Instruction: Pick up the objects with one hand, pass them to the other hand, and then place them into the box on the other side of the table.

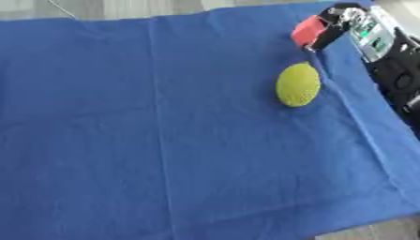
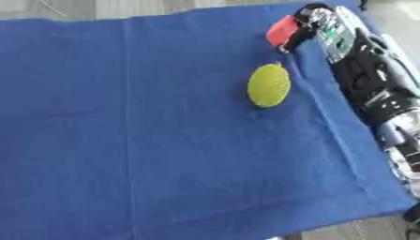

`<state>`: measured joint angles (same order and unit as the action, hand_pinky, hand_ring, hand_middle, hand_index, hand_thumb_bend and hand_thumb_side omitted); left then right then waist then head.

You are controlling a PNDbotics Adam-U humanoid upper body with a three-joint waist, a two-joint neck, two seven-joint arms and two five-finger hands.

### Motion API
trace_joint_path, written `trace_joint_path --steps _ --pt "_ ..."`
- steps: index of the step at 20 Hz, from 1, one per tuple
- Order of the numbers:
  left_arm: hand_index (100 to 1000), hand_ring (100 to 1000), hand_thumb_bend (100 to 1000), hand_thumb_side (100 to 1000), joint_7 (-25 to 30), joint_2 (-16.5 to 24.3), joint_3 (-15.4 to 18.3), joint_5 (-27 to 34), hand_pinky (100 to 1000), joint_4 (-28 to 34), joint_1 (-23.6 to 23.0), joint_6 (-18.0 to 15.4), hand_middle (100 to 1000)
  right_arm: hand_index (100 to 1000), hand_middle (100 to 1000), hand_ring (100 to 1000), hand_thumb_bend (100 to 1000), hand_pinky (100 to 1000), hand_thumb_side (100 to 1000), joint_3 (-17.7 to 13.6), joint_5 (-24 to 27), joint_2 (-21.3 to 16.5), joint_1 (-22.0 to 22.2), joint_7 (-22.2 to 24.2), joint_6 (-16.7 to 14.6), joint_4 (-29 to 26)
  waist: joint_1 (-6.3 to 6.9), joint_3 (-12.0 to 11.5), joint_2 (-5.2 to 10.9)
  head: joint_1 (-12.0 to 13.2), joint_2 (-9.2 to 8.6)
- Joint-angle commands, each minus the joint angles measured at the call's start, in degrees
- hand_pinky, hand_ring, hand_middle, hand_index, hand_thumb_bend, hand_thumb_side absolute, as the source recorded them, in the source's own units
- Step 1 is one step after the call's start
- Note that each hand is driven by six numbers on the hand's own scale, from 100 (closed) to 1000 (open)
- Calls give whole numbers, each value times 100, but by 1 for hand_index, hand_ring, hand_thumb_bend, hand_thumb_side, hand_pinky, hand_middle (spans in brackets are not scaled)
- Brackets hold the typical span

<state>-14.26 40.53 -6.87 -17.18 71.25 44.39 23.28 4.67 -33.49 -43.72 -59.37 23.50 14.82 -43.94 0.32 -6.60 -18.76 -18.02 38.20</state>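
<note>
A yellow-green dimpled ball (image 1: 298,85) lies on the blue cloth (image 1: 164,131), right of the middle. My right arm (image 2: 369,79) runs along the cloth's right edge, with my right hand (image 2: 318,21) at the far right corner. Its fingers are curled round a small red block-like thing (image 2: 282,30), held just above the cloth and a short way beyond the ball. The hand does not touch the ball. My left hand shows in neither view, and no box is in view.
The blue cloth covers nearly the whole table, with creases running front to back. Grey floor (image 1: 98,8) shows past the far edge and at the near right corner (image 1: 386,229).
</note>
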Motion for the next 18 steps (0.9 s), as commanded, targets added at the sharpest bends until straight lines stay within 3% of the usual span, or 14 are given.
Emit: trace_joint_path --steps 1,9,18 --pt "722 712 167 386 -7 265 75 -18 823 65 68 -7 642 663 616 713 269 826 108 2 105 -304 -53 -40 34 -205 3 9 201 21 4" --pt "723 711 162 385 11 286 62 -14 823 80 82 -25 640 650 597 685 250 814 105 107 590 -447 176 -85 31 -781 -7 32 274 75 47" --pt "724 709 158 378 57 307 17 38 822 237 122 -66 639 651 586 658 228 802 106 287 1479 -406 572 -507 170 -1806 19 26 362 151 93"
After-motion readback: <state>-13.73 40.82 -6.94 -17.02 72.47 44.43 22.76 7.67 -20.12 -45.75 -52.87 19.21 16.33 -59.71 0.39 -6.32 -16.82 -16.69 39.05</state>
